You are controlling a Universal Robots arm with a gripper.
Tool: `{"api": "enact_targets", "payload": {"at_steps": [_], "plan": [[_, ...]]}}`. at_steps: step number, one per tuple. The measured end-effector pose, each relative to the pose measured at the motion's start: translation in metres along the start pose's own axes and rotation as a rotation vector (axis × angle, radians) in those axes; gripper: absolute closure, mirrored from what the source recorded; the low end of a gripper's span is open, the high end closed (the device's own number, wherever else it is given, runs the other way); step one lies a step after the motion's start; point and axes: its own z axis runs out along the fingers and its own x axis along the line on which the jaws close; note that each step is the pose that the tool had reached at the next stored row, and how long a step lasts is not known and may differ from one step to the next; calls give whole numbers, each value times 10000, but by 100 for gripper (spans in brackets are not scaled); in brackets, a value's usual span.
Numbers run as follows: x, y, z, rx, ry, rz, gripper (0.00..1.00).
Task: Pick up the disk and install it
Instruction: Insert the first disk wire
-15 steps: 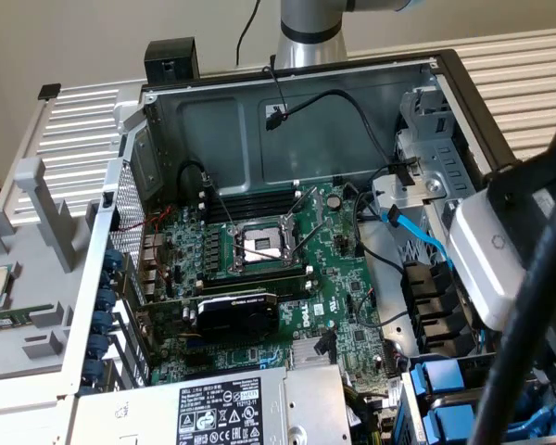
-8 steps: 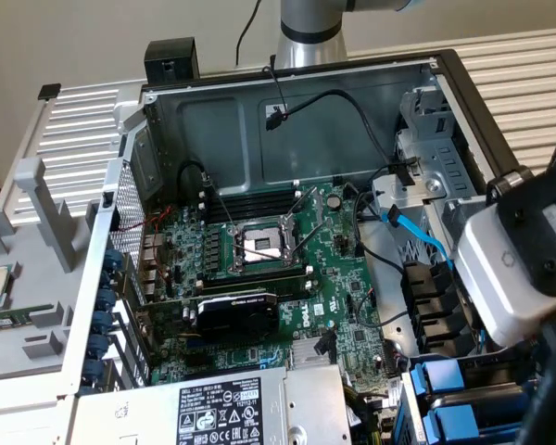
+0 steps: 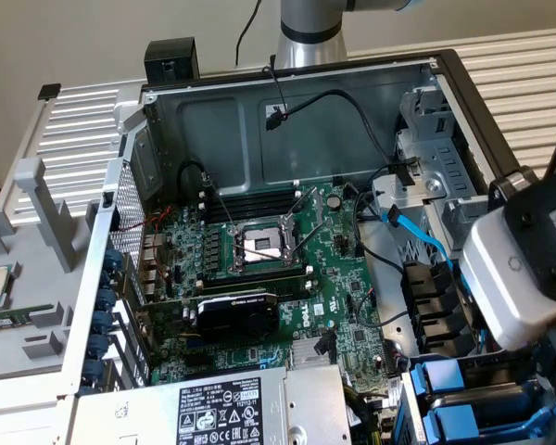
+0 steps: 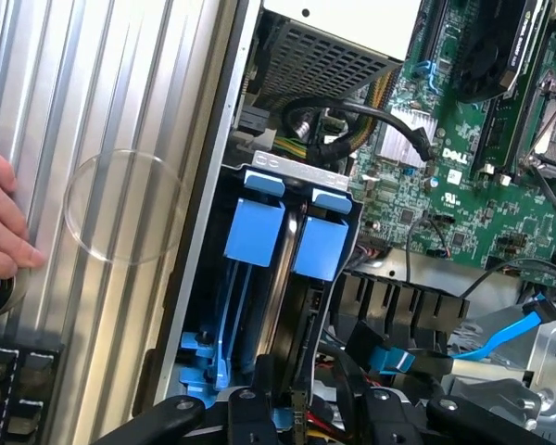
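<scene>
In the wrist view, two blue plastic carriers stand side by side in the drive bay at the case's edge. The disk [image 4: 253, 243] is the nearer one: its blue rails run straight back to my gripper [image 4: 280, 408], and a thin grey metal edge shows beside it. The second blue carrier [image 4: 321, 247] sits right against it. My gripper's black body hangs directly over the bay, in line with the disk. Whether it grips the carrier is hidden. In the exterior view the blue carriers [image 3: 445, 387] sit at the case's lower right, under my white wrist housing [image 3: 514, 278].
A person's hand [image 4: 2, 222] is over the ribbed metal tabletop outside the case. The motherboard [image 3: 259, 269] with its open processor socket fills the case floor. A blue cable [image 3: 424, 239] and black cables run beside the bay. The power supply [image 3: 232, 408] lies beside the bay.
</scene>
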Motion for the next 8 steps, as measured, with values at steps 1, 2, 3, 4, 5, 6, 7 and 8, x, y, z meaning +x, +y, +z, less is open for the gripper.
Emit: {"api": "enact_targets", "payload": {"at_steps": [1,2,3,4,5,6,7,8], "plan": [[0,0,0,1,-4,-2,60],[1,0,0,1,-8,-3,60],[1,0,0,2,-15,-4,60],[1,0,0,4,-23,-5,60],[1,0,1,6,-35,-6,60],[2,-2,3,8,-47,-9,60],[3,-4,4,8,-60,-9,60],[5,-5,7,8,-79,-7,60]]}}
